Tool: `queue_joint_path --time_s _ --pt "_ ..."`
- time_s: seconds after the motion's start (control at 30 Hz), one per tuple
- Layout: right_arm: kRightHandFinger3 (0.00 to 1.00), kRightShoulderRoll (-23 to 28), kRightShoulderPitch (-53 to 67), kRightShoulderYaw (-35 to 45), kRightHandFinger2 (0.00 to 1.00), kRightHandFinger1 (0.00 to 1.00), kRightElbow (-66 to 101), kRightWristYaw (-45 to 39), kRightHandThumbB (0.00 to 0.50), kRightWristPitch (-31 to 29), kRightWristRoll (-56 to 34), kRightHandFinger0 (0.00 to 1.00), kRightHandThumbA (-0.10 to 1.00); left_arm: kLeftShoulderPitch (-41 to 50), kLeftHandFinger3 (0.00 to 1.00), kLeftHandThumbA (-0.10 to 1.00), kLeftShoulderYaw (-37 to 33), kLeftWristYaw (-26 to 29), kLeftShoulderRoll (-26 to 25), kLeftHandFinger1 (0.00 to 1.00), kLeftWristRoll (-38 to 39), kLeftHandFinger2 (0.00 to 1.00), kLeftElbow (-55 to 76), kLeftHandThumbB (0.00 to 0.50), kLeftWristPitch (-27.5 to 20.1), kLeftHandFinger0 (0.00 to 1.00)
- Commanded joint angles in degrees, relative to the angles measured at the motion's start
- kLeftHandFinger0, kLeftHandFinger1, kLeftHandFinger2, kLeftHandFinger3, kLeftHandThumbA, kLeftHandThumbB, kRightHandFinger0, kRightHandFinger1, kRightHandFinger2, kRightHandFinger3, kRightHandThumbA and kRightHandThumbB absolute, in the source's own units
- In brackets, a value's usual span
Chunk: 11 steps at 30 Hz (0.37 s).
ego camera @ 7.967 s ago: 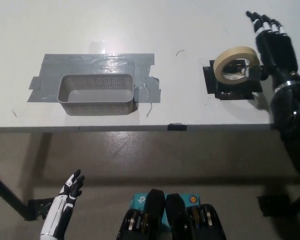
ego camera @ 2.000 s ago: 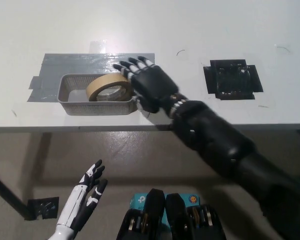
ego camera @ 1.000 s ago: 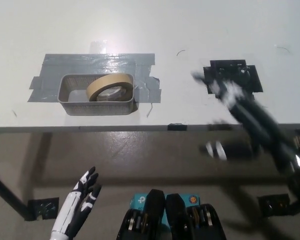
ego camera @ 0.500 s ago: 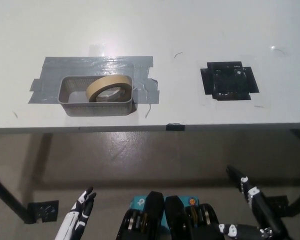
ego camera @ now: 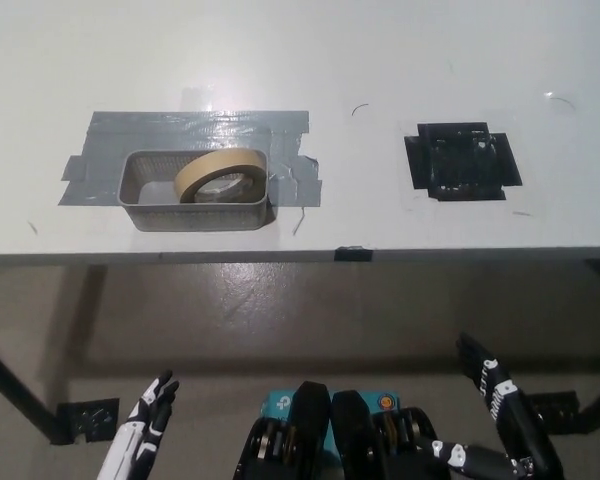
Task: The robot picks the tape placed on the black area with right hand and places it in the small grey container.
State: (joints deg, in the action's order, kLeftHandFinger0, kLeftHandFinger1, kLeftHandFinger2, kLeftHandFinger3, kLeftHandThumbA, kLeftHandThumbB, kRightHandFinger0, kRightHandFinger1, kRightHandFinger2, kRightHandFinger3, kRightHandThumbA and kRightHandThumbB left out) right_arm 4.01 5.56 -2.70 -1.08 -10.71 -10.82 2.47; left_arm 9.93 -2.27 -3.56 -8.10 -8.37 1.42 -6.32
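Observation:
The beige roll of tape point(ego camera: 218, 173) lies tilted inside the small grey mesh container point(ego camera: 140, 204), leaning toward its right end. The black area point(ego camera: 462, 161) on the white table is bare. My black right hand point(ego camera: 505, 412) hangs low at the bottom right, below the table edge, fingers spread and holding nothing. At the bottom left, my white left hand point(ego camera: 142, 432) rests with its fingers apart, partly cut off by the frame.
The container stands on a patch of grey tape point(ego camera: 190, 128) stuck to the white table point(ego camera: 360, 60). The table's front edge point(ego camera: 300, 256) runs across the middle, with brown floor below. A black table leg point(ego camera: 15, 395) shows at lower left.
Since two seconds ago my right hand has let go of the tape in the container and dropped back below the table edge. The left hand has sunk slightly lower.

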Motion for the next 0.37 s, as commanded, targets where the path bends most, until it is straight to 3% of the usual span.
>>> queue_joint_path --time_s 0.0,0.1,0.33 --pt "1.0 -0.42 -1.16 0.55 1.0 1.0 0.59 0.83 0.302 -3.79 -2.46 1.0 1.0 -0.62 1.0 1.0 0.81 0.6 0.09 1.0 1.52 1.0 0.82 0.099 -2.68 1.0" --pt "1.0 -0.25 -1.55 0.49 1.0 1.0 0.18 1.05 0.284 -4.54 -2.1 1.0 1.0 -0.68 1.0 1.0 0.94 0.42 0.0 1.0 1.67 1.0 1.14 0.094 -2.41 1.0" --pt "1.0 0.06 -2.15 0.46 1.0 1.0 -0.4 1.58 0.293 -4.6 -1.25 1.0 1.0 -1.38 1.0 1.0 1.29 0.32 0.19 1.0 2.57 1.0 0.77 0.094 -1.61 1.0"
